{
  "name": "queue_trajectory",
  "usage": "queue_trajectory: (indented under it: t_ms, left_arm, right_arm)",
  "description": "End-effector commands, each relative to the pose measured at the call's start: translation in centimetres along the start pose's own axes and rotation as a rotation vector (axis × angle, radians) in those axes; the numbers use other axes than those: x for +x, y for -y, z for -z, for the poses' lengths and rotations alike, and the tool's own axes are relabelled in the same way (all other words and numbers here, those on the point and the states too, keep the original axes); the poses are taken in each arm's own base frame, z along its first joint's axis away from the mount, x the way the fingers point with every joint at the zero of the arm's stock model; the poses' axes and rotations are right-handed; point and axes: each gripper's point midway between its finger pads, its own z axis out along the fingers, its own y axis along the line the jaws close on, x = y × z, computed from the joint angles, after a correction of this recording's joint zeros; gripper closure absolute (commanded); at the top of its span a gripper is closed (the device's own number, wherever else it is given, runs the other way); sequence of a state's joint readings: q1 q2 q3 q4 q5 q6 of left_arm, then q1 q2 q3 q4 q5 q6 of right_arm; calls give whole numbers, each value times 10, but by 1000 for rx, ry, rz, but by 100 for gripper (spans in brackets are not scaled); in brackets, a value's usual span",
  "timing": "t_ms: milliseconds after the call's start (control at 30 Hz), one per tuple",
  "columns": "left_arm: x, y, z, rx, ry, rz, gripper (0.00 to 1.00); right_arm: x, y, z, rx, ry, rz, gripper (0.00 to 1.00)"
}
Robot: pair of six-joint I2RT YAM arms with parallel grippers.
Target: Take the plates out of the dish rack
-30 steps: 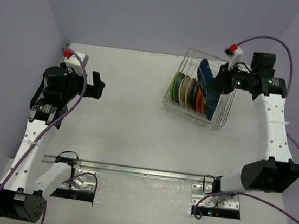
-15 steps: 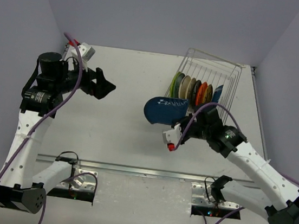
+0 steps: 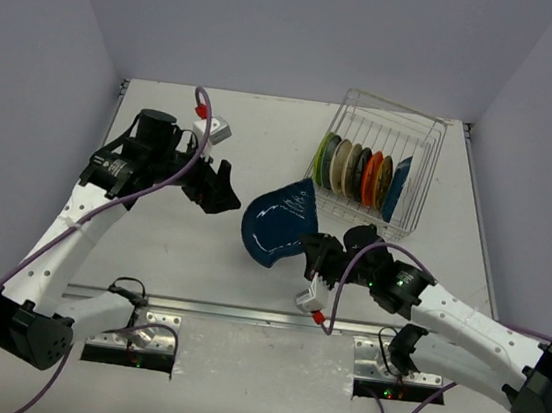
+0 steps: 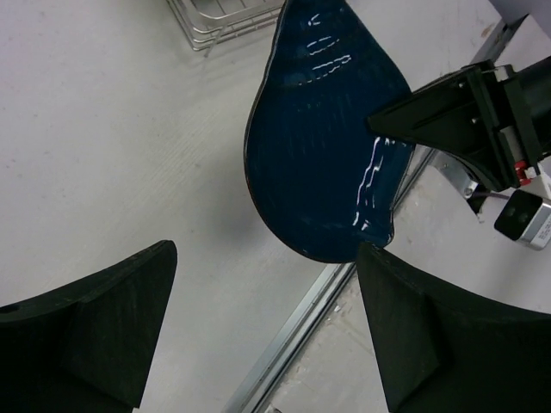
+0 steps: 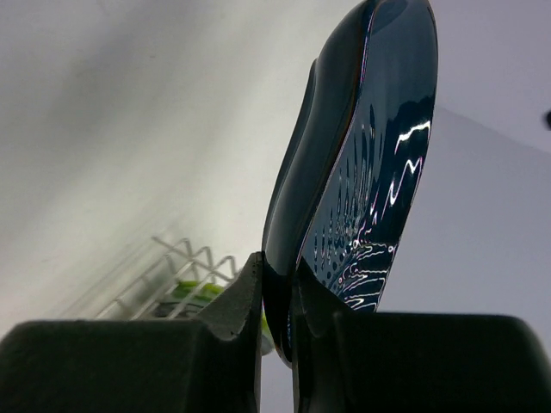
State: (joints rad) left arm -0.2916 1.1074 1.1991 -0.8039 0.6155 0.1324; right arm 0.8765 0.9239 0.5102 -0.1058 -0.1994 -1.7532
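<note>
From above, the right gripper (image 3: 311, 251) is clamped on one edge of the dark blue teardrop plate (image 3: 275, 229). It holds the plate clear of the table (image 3: 199, 258), in front of the dish rack (image 3: 399, 108) and apart from it. The rack stands at the far right of the table with the remaining plates (image 3: 356, 171) upright between its dividers. The left gripper (image 3: 221, 192) hangs just left of the blue plate, not touching it.

The left wrist camera shows the left gripper (image 4: 267, 254) with its two black fingers (image 4: 112, 310) spread wide and nothing between them. Beyond them is the blue plate (image 4: 323, 155), pinched at its right edge by the right gripper (image 4: 383, 125). A corner of the rack (image 4: 224, 17) shows at the top.

The right wrist camera shows the right gripper (image 5: 275, 288) with its jaws pressed onto the plate's rim. The plate (image 5: 362, 172) stands on edge above them, and the rack (image 5: 172, 258) is blurred behind.
</note>
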Motion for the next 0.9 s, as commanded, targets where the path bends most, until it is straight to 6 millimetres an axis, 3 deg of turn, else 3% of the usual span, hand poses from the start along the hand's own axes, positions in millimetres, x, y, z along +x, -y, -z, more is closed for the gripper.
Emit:
queue_trajectory:
  t_ms: [0, 367, 500, 600, 667, 800, 867]
  left_arm:
    - [7, -9, -16, -51, -45, -26, 25]
    - [18, -13, -37, -41, -82, 37, 43]
    - [24, -14, -41, -37, -95, 59, 45]
    - [27, -18, -41, -44, -93, 83, 53]
    - [24, -22, -39, -33, -77, 106, 64]
    - [16, -21, -31, 58, -27, 167, 94]
    - [12, -27, -26, 83, 7, 201, 100]
  right_arm:
    - [15, 89, 14, 275, -107, 149, 100]
    - [10, 118, 13, 374, -122, 117, 100]
    - [13, 124, 15, 404, -135, 100, 100]
    - [15, 126, 18, 412, -139, 81, 100]
    - [14, 127, 19, 416, -135, 77, 100]
    - [13, 127, 19, 424, -131, 72, 100]
    - [13, 125, 19, 423, -131, 75, 100]
